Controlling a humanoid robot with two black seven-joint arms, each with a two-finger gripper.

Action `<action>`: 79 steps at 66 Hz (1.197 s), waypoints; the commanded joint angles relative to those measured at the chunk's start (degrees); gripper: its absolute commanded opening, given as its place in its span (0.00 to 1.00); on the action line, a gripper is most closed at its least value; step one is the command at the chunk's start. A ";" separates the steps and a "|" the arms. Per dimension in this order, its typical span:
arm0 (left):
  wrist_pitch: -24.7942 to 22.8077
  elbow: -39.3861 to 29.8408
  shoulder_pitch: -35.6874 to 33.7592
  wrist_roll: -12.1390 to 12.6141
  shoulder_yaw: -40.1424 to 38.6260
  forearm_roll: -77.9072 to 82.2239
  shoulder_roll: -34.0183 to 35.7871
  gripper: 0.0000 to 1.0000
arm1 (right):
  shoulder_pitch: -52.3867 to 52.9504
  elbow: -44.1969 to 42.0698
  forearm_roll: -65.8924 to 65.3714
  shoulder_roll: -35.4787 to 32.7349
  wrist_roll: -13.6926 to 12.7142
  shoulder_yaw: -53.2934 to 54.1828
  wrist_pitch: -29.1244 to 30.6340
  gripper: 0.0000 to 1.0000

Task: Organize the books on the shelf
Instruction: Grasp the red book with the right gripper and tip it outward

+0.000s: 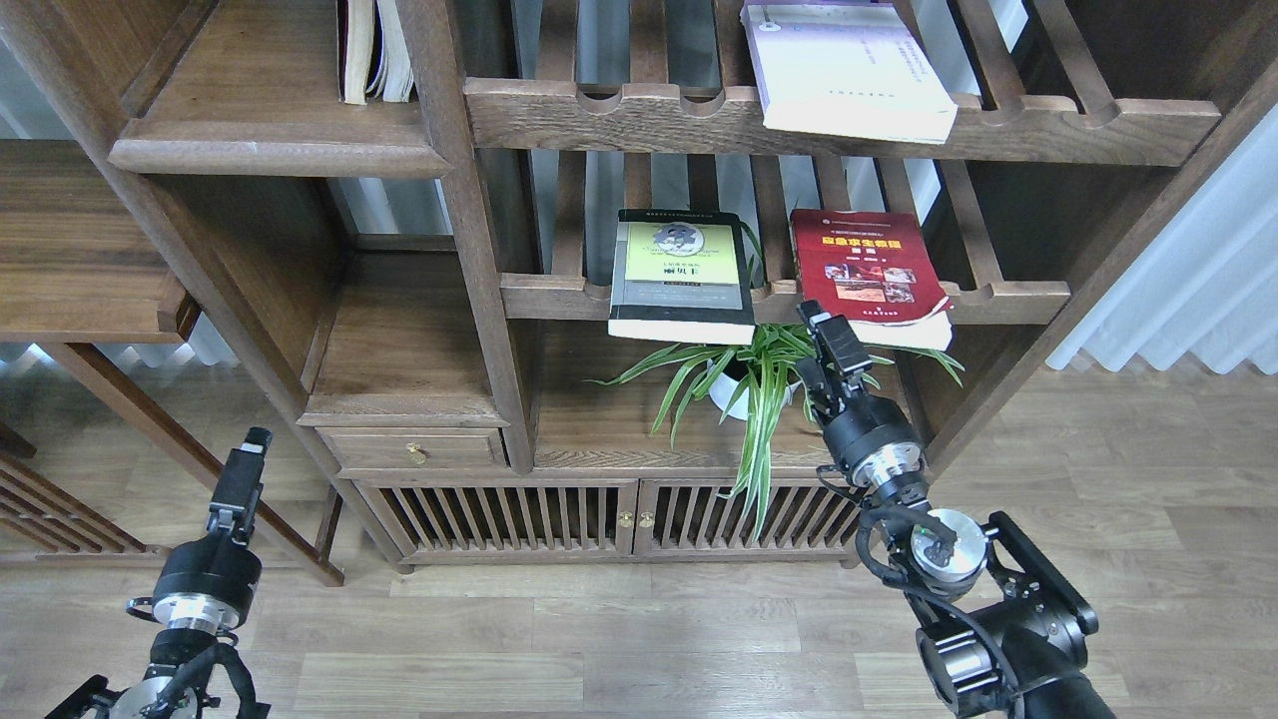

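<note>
The red book point(867, 272) and the black-grey book with a yellow-green panel point(681, 275) lie flat on the middle slatted rack, their front edges overhanging the rail. The white/pale-lilac book point(849, 70) lies flat on the upper slatted rack. The solid shelf plank point(270, 150) is at the upper left. My right gripper point(825, 326) is raised just below the red book's front left corner, among the plant leaves; its fingers cannot be told apart. My left gripper point(252, 449) hangs low at the left in front of the bookcase leg, holding nothing; whether it is open is unclear.
A potted spider plant point(744, 384) stands on the cabinet top point(599, 439) under the two books. A few thin books point(374, 50) stand upright on the solid shelf. A small drawer point(414, 451) and slatted cabinet doors point(559, 519) are below. A curtain point(1188, 290) hangs at right.
</note>
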 commanded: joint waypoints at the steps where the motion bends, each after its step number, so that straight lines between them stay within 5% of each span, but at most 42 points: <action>1: 0.00 -0.07 0.00 0.05 -0.85 -0.65 -0.01 1.00 | 1.26 -0.29 -0.06 0.00 0.15 1.48 -2.30 0.99; 15: 0.00 0.02 -0.09 0.05 -0.94 -0.65 -0.01 1.00 | 3.37 -3.19 -0.06 0.00 0.24 2.09 -2.65 0.89; 22: 0.00 0.02 -0.09 0.05 -1.02 -0.65 -0.01 1.00 | 3.28 -3.28 0.03 0.00 1.29 3.50 -2.74 0.60; 25: 0.00 0.02 -0.09 0.05 -1.20 -0.65 -0.01 1.00 | 3.11 -3.01 0.99 0.00 4.01 4.12 -2.30 0.18; 28: 0.00 0.02 -0.09 0.05 -1.46 -0.65 -0.01 1.00 | 3.11 -3.01 1.96 0.00 5.94 4.12 -2.21 0.08; 59: 0.00 0.19 0.08 0.05 -1.90 -0.65 0.08 1.00 | 1.70 -1.08 4.07 0.00 7.18 3.41 -1.69 0.03; 79: 0.00 -0.07 0.17 0.49 1.44 -0.74 0.17 1.00 | -10.42 23.95 10.66 0.00 6.74 2.71 1.13 0.03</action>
